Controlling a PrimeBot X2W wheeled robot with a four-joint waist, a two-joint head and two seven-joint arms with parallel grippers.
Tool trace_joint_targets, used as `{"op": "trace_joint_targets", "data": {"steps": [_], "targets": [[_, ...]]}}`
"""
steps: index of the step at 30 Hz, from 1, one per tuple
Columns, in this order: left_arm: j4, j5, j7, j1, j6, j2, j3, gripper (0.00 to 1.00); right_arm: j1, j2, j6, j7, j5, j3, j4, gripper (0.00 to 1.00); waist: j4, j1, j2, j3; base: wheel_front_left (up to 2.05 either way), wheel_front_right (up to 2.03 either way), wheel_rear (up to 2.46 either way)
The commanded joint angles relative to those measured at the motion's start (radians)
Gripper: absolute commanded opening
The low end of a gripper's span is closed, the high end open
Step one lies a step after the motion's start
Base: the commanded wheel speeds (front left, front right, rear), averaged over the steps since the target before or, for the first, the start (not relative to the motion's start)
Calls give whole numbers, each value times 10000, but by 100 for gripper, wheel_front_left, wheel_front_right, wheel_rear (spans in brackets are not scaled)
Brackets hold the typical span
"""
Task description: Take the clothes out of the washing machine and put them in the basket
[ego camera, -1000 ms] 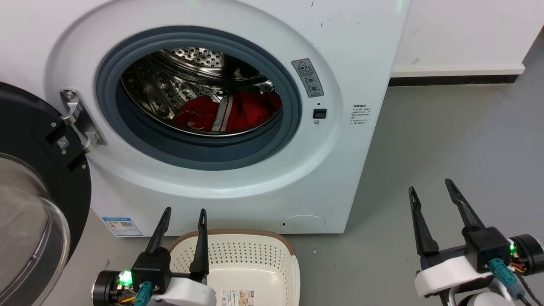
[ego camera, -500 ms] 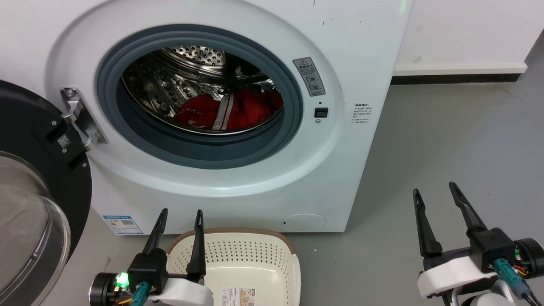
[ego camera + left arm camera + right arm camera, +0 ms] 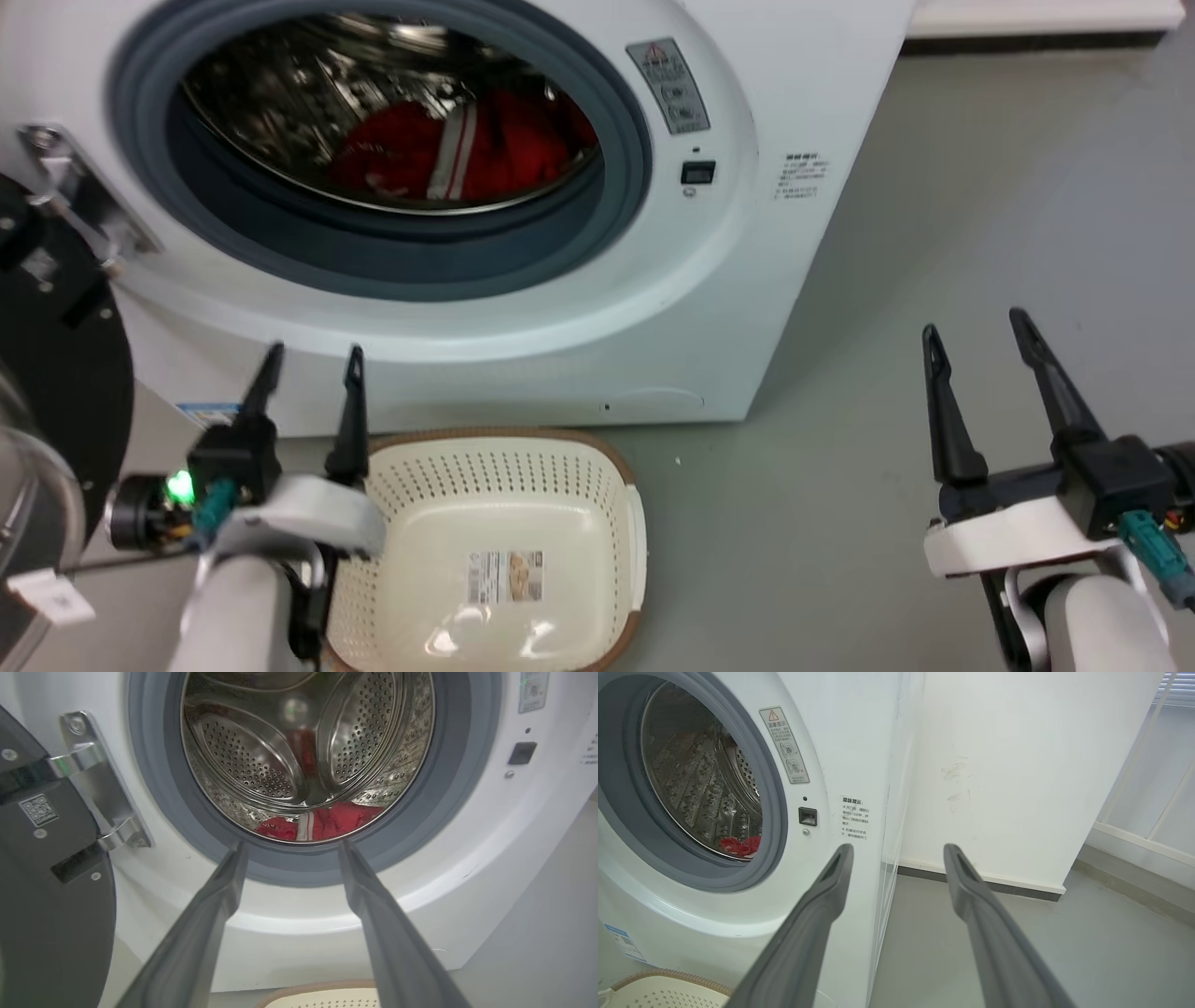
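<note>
Emptily parted, left end effector, right end effector

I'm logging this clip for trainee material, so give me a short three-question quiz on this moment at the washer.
1. True or false: the clothes lie in the basket.
2. The door of the washer is: A shut; B swung open at the left; C missing.
3. Fill in: the left tool and the right tool are both ____.
Key: 1 false, they lie in the drum; 2 B; 3 open.
</note>
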Motion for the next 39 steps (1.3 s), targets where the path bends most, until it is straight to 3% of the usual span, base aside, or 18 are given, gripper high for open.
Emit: {"op": "trace_joint_targets", "data": {"steps": [1, 9, 25, 36, 39], "targets": [[342, 52, -26, -532, -111, 233, 44, 100, -265, 16, -7, -21, 53, 34, -112, 100, -315, 0, 0, 795, 0, 0, 0], [2627, 169, 523, -4040, -712, 1698, -505, 100, -1084, 16, -7, -21, 211, 112, -626, 100, -864, 0, 0, 2422, 0, 0, 0], [5514, -1143, 3362, -9993, -827, 3777, -2975, 100, -1821, 18, -8, -21, 562, 509, -1101, 100, -1951, 0, 0, 4440, 0, 0, 0], [6420, -2155, 5141, -11956, -818, 4857, -4742, 100, -1936, 18, -8, -20, 880, 883, -1348, 100, -2693, 0, 0, 5403, 0, 0, 0], [6584, -2474, 5664, -12486, -819, 5409, -5137, 100, -1903, 19, -8, -21, 1051, 1093, -1462, 100, -2984, 0, 0, 5681, 0, 0, 0]]}}
